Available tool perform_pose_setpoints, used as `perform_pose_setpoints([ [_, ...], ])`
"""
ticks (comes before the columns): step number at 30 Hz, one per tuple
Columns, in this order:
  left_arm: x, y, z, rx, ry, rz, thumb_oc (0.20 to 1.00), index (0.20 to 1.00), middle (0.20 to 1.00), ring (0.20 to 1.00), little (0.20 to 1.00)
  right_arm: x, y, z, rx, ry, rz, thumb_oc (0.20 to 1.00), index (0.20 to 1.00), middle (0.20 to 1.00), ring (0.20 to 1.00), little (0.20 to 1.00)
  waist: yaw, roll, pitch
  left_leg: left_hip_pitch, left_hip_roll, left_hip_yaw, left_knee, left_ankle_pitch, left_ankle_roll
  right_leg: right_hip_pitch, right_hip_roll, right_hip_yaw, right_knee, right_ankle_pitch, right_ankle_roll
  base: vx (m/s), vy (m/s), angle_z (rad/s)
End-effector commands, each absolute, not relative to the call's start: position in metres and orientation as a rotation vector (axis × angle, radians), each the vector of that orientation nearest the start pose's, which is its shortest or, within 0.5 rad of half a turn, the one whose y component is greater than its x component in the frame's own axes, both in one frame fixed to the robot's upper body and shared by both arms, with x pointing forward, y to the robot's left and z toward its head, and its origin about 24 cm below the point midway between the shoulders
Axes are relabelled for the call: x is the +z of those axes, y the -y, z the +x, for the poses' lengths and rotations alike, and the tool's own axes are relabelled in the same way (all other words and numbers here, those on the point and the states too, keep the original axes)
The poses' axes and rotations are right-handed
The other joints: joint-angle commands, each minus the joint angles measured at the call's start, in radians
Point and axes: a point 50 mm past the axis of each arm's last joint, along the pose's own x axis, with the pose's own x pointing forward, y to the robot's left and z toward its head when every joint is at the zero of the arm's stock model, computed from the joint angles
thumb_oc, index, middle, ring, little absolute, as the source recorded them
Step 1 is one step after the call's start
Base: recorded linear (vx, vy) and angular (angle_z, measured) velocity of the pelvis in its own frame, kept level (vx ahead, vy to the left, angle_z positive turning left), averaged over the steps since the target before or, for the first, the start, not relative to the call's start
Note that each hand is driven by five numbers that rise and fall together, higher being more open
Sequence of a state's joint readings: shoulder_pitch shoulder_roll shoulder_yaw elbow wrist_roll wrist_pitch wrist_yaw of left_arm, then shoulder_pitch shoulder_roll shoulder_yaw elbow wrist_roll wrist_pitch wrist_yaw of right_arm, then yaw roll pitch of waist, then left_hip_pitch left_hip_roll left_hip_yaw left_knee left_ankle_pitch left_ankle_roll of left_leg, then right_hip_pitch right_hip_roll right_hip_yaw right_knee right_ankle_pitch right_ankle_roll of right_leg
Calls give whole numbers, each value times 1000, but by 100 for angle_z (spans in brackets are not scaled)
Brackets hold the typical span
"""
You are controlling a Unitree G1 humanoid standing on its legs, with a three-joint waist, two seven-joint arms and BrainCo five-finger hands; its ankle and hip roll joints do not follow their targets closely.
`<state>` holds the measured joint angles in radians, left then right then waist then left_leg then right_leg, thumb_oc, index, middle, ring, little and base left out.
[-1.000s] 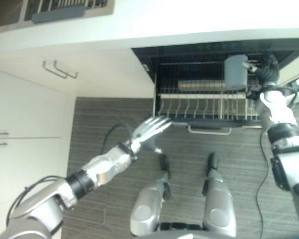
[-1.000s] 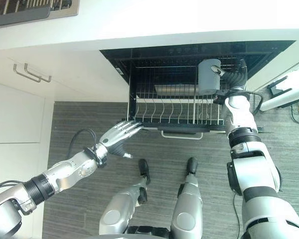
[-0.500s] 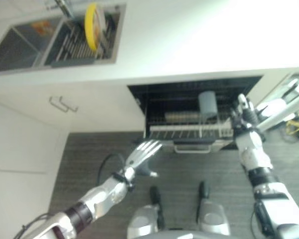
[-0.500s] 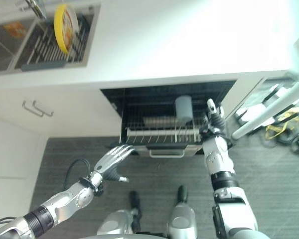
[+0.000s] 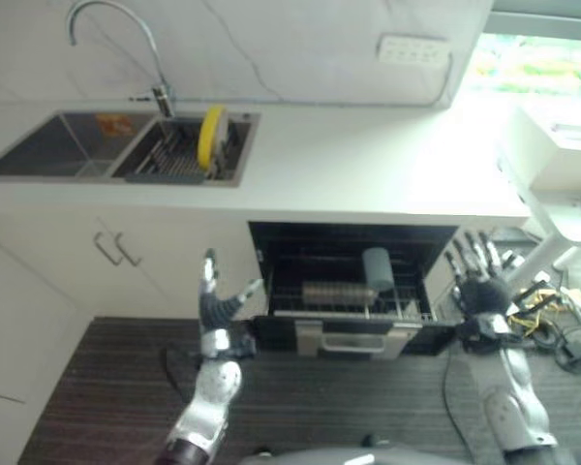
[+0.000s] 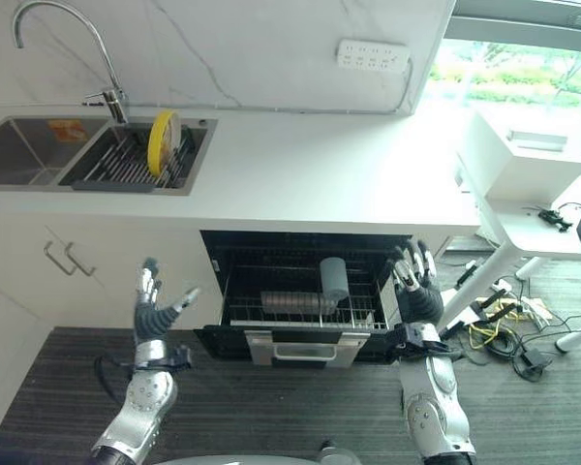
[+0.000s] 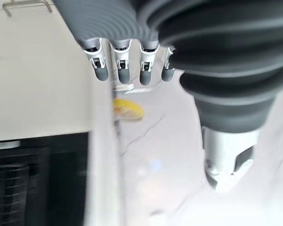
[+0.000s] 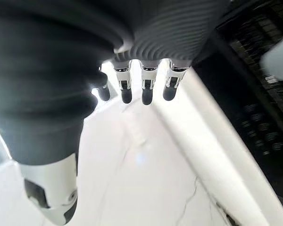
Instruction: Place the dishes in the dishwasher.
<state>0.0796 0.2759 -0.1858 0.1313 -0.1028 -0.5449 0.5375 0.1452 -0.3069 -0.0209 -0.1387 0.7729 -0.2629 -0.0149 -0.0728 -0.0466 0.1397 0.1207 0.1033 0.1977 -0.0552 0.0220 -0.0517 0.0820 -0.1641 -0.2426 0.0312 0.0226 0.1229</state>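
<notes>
Both hands, left hand (image 6: 153, 308) and right hand (image 6: 418, 291), are raised empty, fingers apart; grey cup (image 6: 334, 278) sits racked in the open dishwasher (image 6: 305, 291), yellow plate (image 6: 162, 141) awaits pickup.

Dishwasher mouth open, partly loaded

The pulled-out rack (image 6: 305, 312) carries a grey cup (image 6: 334, 278); its left part is bare. Left hand (image 6: 152, 308) and right hand (image 6: 418, 291), fingers spread, flank the opening, clear of the countertop (image 6: 310, 184).
</notes>
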Motion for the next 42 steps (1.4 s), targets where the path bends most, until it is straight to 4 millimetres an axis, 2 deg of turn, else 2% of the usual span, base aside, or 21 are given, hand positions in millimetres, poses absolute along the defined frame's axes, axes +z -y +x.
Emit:
perform_pose_setpoints([
  [1, 97, -184, 238, 204, 578, 48, 1000, 1000, 1000, 1000, 1000, 117, 227, 232, -19, 500, 382, 1000, 1000, 1000, 1000, 1000, 1, 13, 42, -33, 16, -21, 100, -110, 38, -28, -101, 37, 172, -93, 69, -15, 283, 9],
  [2, 106, -190, 240, 202, 587, 36, 1000, 1000, 1000, 1000, 1000, 119, 225, 229, -21, 517, 376, 1000, 1000, 1000, 1000, 1000, 1, 16, 43, -32, -11, -28, 90, -118, 51, -52, -121, 53, 193, -44, 85, -16, 233, -1],
  [4, 117, -194, 243, 145, 598, 21, 1000, 1000, 1000, 1000, 1000, 119, 220, 228, -3, 524, 374, 1000, 1000, 1000, 1000, 1000, 7, 27, 39, -29, -31, -20, 70, -121, 64, -76, -122, 45, 220, -28, 93, -28, 275, -1],
  [6, 122, -196, 244, 56, 575, 21, 1000, 1000, 1000, 1000, 1000, 119, 213, 232, 40, 493, 358, 1000, 1000, 1000, 1000, 1000, 13, 49, 30, -40, -60, -22, 43, -117, 79, -97, 24, 66, 271, -112, 55, 8, 296, -33],
  [7, 122, -196, 247, 17, 557, 9, 1000, 1000, 1000, 1000, 1000, 115, 212, 234, 58, 480, 309, 1000, 1000, 1000, 1000, 1000, 2, 53, 23, -50, -92, -45, 50, -116, 80, -108, 126, 104, 278, -152, 11, 56, 146, -15],
  [12, 114, -204, 247, 84, 536, -1, 1000, 1000, 1000, 1000, 1000, 110, 217, 237, 71, 459, 278, 1000, 1000, 1000, 1000, 1000, 2, 48, 26, -61, -117, -60, 117, -132, 69, -58, 165, 100, 159, -181, -44, 80, -105, 24],
  [14, 112, -204, 241, 97, 543, 15, 1000, 1000, 1000, 1000, 1000, 110, 217, 237, 72, 466, 237, 1000, 1000, 1000, 1000, 1000, 0, 30, 27, -108, -125, -12, 271, -193, 70, -41, 144, 92, 136, -181, -64, 72, -143, 38],
  [15, 111, -203, 240, 103, 540, 11, 1000, 1000, 1000, 1000, 1000, 110, 218, 236, 71, 466, 216, 1000, 1000, 1000, 1000, 1000, -1, 22, 33, -148, -114, 3, 349, -200, 62, -35, 136, 85, 134, -178, -73, 39, -56, 30],
  [16, 112, -203, 242, 107, 541, 1, 1000, 1000, 1000, 1000, 1000, 110, 220, 238, 76, 460, 211, 1000, 1000, 1000, 1000, 1000, -4, 19, 45, -207, -70, 7, 434, -159, 39, -31, 138, 82, 144, -183, -86, 42, -8, 27],
  [18, 114, -202, 243, 114, 554, 6, 1000, 1000, 1000, 1000, 1000, 111, 218, 239, 87, 466, 195, 1000, 1000, 1000, 1000, 1000, -8, 26, 48, -214, -41, 4, 426, -133, 30, -32, 140, 85, 159, -192, -91, 100, 131, 11],
  [20, 116, -204, 243, 135, 560, -3, 1000, 1000, 1000, 1000, 1000, 113, 214, 239, 106, 475, 154, 1000, 1000, 1000, 1000, 1000, -9, 43, 48, -196, 11, -25, 318, -68, 9, -27, 143, 98, 170, -210, -88, 196, 306, -5],
  [23, 115, -210, 243, 147, 547, -17, 1000, 1000, 1000, 1000, 1000, 117, 215, 237, 115, 485, 108, 1000, 1000, 1000, 1000, 1000, -14, 65, 43, -181, 132, -73, 172, 63, -44, -10, 129, 120, 183, -247, -77, 293, 396, -22],
  [28, 112, -209, 241, 104, 551, -16, 1000, 1000, 1000, 1000, 1000, 119, 224, 234, 87, 491, 92, 1000, 1000, 1000, 1000, 1000, -31, 84, 49, -165, 185, -70, 130, 80, -61, -16, 85, 118, 248, -287, -59, 286, 397, -18],
  [29, 111, -210, 242, 91, 536, -21, 1000, 1000, 1000, 1000, 1000, 118, 228, 233, 62, 488, 97, 1000, 1000, 1000, 1000, 1000, -34, 93, 48, -155, 165, -64, 130, 20, -54, -27, 58, 117, 295, -306, -45, 403, 556, 4],
  [32, 113, -204, 248, 49, 537, 11, 1000, 1000, 1000, 1000, 1000, 114, 232, 231, 23, 481, 169, 1000, 1000, 1000, 1000, 1000, -30, 91, 37, -153, 86, -87, 148, -40, -25, -46, 3, 111, 334, -296, -7, 350, 434, -12],
  [33, 115, -201, 251, 30, 541, 43, 1000, 1000, 1000, 1000, 1000, 113, 230, 229, 23, 479, 158, 1000, 1000, 1000, 1000, 1000, -29, 86, 33, -144, 46, -86, 144, -54, -2, -58, -28, 110, 355, -273, 14, 351, 419, 6],
  [36, 117, -199, 254, 12, 536, 79, 1000, 1000, 1000, 1000, 1000, 115, 228, 229, 2, 498, 172, 1000, 1000, 1000, 1000, 1000, -14, 78, 21, -133, -9, -77, 137, -82, 40, -69, -62, 100, 373, -216, 44, 243, 293, 7],
  [38, 119, -204, 251, 43, 538, 120, 1000, 1000, 1000, 1000, 1000, 116, 224, 230, 32, 499, 189, 1000, 1000, 1000, 1000, 1000, 18, 74, 20, -116, -28, -28, 120, -98, 60, -83, -80, 34, 406, -180, 48, 130, 249, -24],
  [40, 122, -207, 249, 51, 545, 128, 1000, 1000, 1000, 1000, 1000, 118, 222, 231, 40, 496, 185, 1000, 1000, 1000, 1000, 1000, 24, 69, 25, -114, -36, 4, 106, -101, 68, -92, -16, 18, 390, -201, 41, 65, 129, -95],
  [41, 124, -210, 249, 54, 550, 121, 1000, 1000, 1000, 1000, 1000, 118, 222, 231, 39, 496, 180, 1000, 1000, 1000, 1000, 1000, 17, 61, 31, -117, -50, 16, 106, -102, 67, -101, 56, 14, 358, -202, 18, 86, 80, -72],
  [42, 126, -211, 249, 58, 553, 121, 1000, 1000, 1000, 1000, 1000, 118, 222, 231, 41, 503, 178, 1000, 1000, 1000, 1000, 1000, 17, 54, 32, -120, -60, 30, 109, -100, 63, -95, 95, -2, 314, -211, -4, 87, 84, -32],
])
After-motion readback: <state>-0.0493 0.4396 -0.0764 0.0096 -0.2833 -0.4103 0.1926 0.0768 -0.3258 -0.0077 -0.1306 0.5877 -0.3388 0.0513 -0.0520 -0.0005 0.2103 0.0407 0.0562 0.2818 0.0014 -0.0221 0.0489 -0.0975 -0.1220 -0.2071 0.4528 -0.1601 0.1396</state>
